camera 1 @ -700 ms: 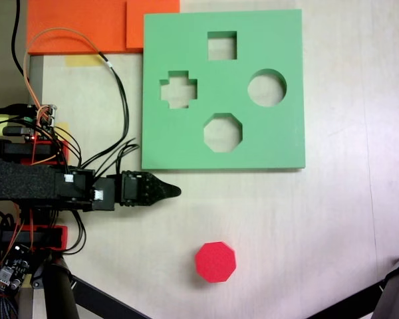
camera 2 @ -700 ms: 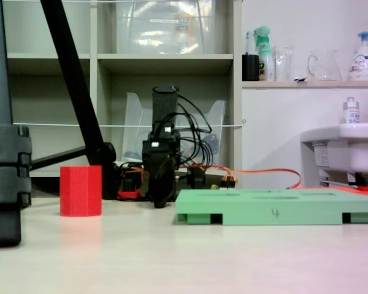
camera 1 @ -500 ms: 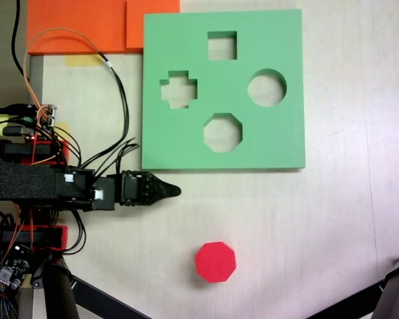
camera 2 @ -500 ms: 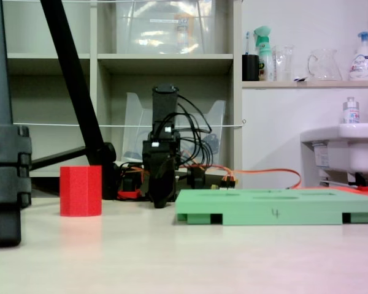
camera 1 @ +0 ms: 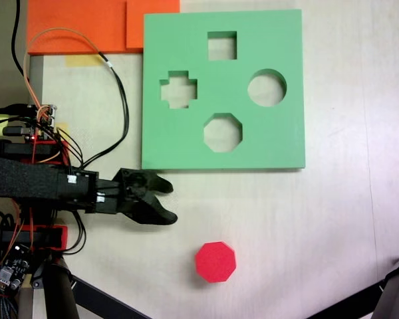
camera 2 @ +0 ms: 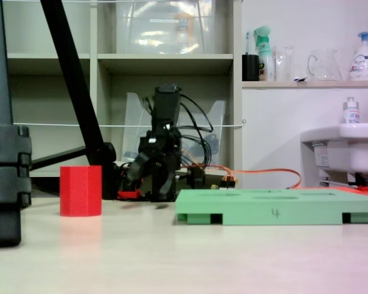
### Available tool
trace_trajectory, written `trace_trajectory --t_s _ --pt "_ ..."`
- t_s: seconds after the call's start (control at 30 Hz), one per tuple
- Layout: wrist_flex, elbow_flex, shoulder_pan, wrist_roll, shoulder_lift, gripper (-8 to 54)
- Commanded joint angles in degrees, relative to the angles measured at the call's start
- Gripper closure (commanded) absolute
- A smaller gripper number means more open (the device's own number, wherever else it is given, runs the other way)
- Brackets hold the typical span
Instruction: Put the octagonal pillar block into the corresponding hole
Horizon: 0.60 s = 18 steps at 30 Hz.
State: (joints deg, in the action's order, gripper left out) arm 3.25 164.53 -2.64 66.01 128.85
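A pale counter (camera 1: 306, 226) carries everything, shown from straight above in one fixed view and from counter level in the other. Nearest the low camera, dark tripod legs (camera 2: 6, 177) stand at the left edge of that view. Just beyond them the octagonal pillar block (camera 1: 215, 261), a bright red foam prism, stands upright on the counter, free of any grasp and well apart from the board. Next comes the gripper (camera 1: 167, 201), black, reaching in from the left side of the top view with its two jaws spread apart and nothing between them; it sits between the block and the board's near edge, near the block but not touching it. Farther on lies the green foam board (camera 1: 279, 143), flat on the counter, with four cutouts: the octagonal hole (camera 1: 223, 132) nearest the block, a cross-shaped one, a round one and a square one behind it. The step in hand looks like the approach to the pick-up: the block has not yet been grasped and the hole is empty. The next move would call for swinging the spread jaws over the block, lowering around its sides and closing. The open counter between gripper and block holds nothing in the way; the loose black and orange cables (camera 1: 113, 86) trailing by the arm's base, and orange foam pieces (camera 1: 80, 23) at the far left corner of the top view, lie aside from that path. Shelves and a sink fill the far background.
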Motion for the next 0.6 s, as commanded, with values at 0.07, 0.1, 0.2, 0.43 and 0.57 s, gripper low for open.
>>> trace_trajectory --t_s 0.07,0.1,0.2,0.43,0.57 --pt "35.95 -24.61 -4.04 13.10 1.85 15.8" --pt "38.76 -27.25 -4.31 13.71 1.41 15.9" --pt "44.91 -33.66 -4.92 14.85 -0.18 16.8" --pt "88.24 -82.79 -10.02 12.48 -31.46 5.6" --pt "88.95 -87.28 -11.51 11.25 -35.95 -2.5"
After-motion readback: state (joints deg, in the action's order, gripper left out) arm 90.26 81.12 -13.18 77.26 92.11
